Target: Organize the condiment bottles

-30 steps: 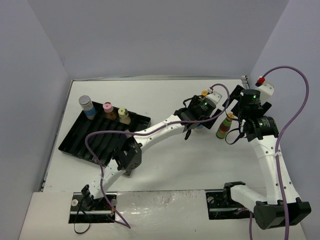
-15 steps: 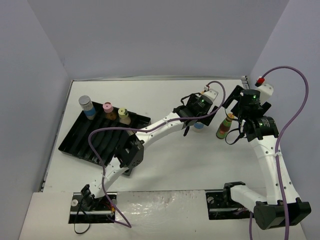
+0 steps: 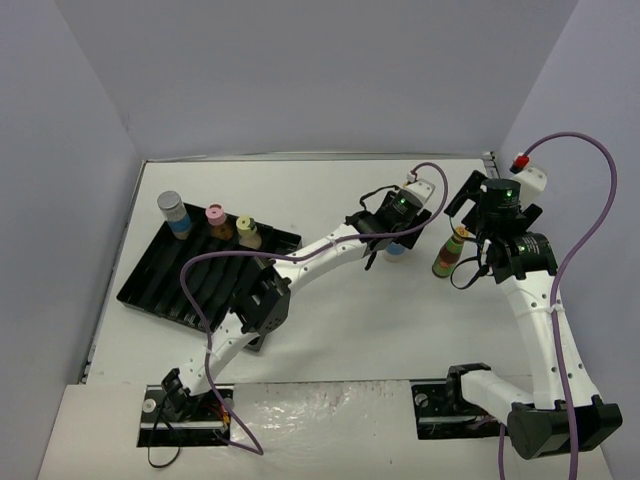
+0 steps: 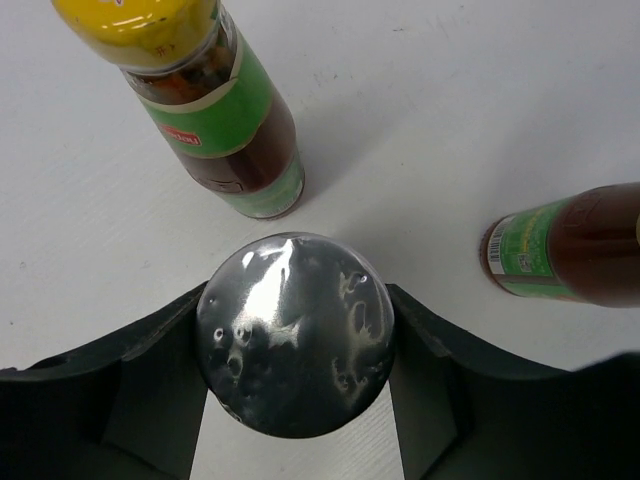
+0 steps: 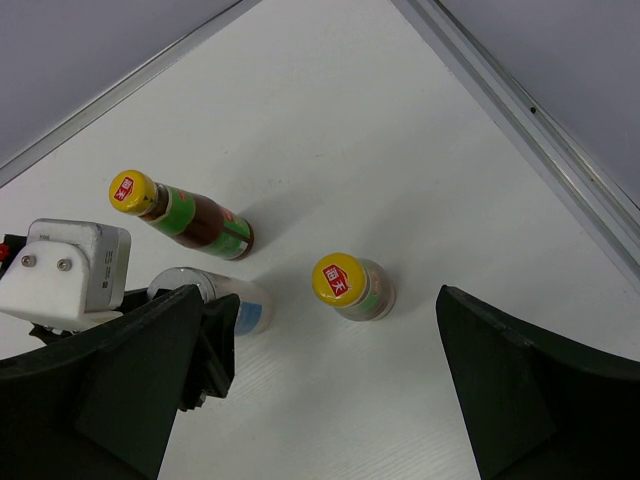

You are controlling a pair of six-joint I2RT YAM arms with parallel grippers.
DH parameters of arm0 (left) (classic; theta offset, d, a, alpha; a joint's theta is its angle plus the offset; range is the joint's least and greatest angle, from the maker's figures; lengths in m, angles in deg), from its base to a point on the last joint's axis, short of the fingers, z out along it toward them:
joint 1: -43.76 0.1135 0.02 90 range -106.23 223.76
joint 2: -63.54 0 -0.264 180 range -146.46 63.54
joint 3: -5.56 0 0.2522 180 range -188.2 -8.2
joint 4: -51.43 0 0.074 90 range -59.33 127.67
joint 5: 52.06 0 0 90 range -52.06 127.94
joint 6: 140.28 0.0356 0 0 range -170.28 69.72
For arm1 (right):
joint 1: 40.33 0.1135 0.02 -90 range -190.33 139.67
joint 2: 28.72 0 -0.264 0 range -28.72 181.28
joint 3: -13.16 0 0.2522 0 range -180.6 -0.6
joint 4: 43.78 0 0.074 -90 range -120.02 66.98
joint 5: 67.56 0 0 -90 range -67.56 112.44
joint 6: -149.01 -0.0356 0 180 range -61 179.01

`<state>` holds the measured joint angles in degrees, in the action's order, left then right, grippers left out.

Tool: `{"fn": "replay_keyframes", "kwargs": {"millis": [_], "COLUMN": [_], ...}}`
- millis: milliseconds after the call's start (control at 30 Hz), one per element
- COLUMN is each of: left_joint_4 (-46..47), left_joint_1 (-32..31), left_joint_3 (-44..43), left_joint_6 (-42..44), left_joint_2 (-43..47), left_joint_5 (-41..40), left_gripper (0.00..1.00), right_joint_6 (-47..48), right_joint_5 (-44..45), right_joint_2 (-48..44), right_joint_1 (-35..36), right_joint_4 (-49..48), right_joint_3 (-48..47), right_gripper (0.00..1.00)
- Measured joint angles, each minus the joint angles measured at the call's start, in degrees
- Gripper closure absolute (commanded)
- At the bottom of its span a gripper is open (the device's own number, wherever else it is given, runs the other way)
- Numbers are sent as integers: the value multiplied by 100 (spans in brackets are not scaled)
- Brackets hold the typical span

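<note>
**Setting: Robot Test Cell**

Probably a lab bench. Plain lavender panels (image 3: 300,70) enclose a white table (image 3: 330,330) on three sides. The left arm (image 3: 310,258) and right arm (image 3: 535,320) are bolted at its near edge, with purple cables (image 3: 575,134) exposed.
</note>
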<state>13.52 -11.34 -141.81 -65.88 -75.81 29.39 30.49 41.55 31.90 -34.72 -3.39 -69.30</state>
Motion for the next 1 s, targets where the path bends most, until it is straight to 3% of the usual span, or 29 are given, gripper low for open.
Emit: {"fn": "replay_keyframes", "kwargs": {"millis": [133, 267, 500, 667, 800, 1000], "left_joint_4": [273, 634, 301, 29, -117, -751], "left_joint_1": [2, 2, 37, 189, 661, 2067], "left_joint_3": [313, 1387, 3582, 4179, 4598, 5550], "left_joint_6": [18, 23, 40, 35, -195, -653], "left_joint_2": [129, 784, 2849, 4596, 5991, 7423], "left_joint_5": [17, -39, -384, -818, -1288, -2071], "left_gripper": [100, 100, 100, 100, 100, 100], "right_joint_6": [1, 2, -2, -2, -1, -5], "right_joint_5": [1, -3, -41, -77, -108, -58], "right_joint_2": [0, 0, 2, 2, 28, 259], "right_joint_1": [0, 0, 6, 22, 115, 664], "right_joint_4": [2, 9, 13, -3, -54, -149], "right_joint_3": [2, 4, 4, 4, 4, 13], "right_gripper": [0, 0, 0, 0, 0, 0]}}
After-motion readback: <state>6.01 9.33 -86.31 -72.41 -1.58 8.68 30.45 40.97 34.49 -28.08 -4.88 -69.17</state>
